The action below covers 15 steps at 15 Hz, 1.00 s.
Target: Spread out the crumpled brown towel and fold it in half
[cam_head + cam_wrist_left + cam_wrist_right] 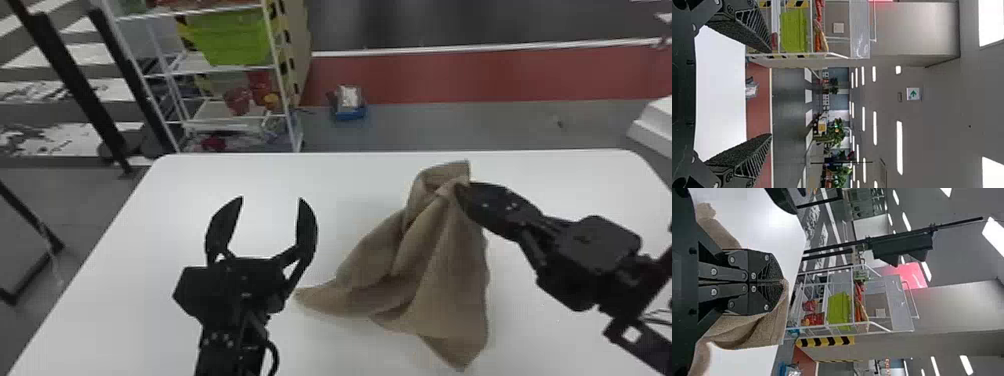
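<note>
Between the tips of the right gripper (459, 190), a gathered bit of the brown towel (445, 280) is pinched, and the jaws are pressed together on it. A small flap of cloth rises just past the tips. From the pinch, the towel falls in long, loose folds toward the robot, one point reaching out toward the left gripper (270, 201) and another pointing back toward the robot's side. The left jaws stand wide apart, well to the left of the pinch, with their tips aimed away from the robot. They are over the white table (165, 210), which spreads around and beneath both grippers.

Beyond the left jaws, past the far table edge, stands a white wire rack (281, 85) with a bright green bin (230, 42) on it. Black and yellow striped tape (824, 341) runs beside the rack. On the floor between the two grippers' directions, farther off, sits a blue container (348, 115) with something pale and shiny on top. Ahead of the left jaws, far off and high up, a white sign (913, 93) bears a green arrow.
</note>
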Motion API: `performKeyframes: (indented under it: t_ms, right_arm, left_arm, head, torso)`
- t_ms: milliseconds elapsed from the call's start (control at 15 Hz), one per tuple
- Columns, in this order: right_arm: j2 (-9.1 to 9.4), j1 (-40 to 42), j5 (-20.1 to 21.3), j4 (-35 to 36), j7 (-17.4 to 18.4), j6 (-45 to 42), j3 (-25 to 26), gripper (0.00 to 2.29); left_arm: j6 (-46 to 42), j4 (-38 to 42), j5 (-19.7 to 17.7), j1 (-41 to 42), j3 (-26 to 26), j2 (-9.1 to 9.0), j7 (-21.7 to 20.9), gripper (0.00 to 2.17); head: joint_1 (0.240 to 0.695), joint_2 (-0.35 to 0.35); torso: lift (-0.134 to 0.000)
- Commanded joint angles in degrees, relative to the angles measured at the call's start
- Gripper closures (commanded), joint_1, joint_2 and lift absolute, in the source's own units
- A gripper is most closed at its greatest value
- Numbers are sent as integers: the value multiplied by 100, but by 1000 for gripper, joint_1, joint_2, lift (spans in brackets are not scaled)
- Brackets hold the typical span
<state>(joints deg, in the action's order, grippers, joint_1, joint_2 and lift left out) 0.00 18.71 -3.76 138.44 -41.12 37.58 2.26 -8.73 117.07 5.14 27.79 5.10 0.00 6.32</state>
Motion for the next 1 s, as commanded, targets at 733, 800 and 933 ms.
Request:
performKeyframes:
  t_ms: [733,800,933]
  right_arm:
    - [5,-579,701,-1135,376,1424,1320,1339]
    - [5,-394,657,-1091,341,1336,1382,1112]
    - [5,-394,165,-1073,69,1336,1857,711]
  left_arm:
    - [-97,44,66,113,-18,-15,-8,147]
    - [-97,27,66,104,-18,-15,-8,147]
    - [-80,-17,66,78,-18,-15,-16,147]
  head:
    - [695,-55]
    - [695,-57]
    - [695,-62]
  torso:
    - [-124]
    - [-124]
    - [-124]
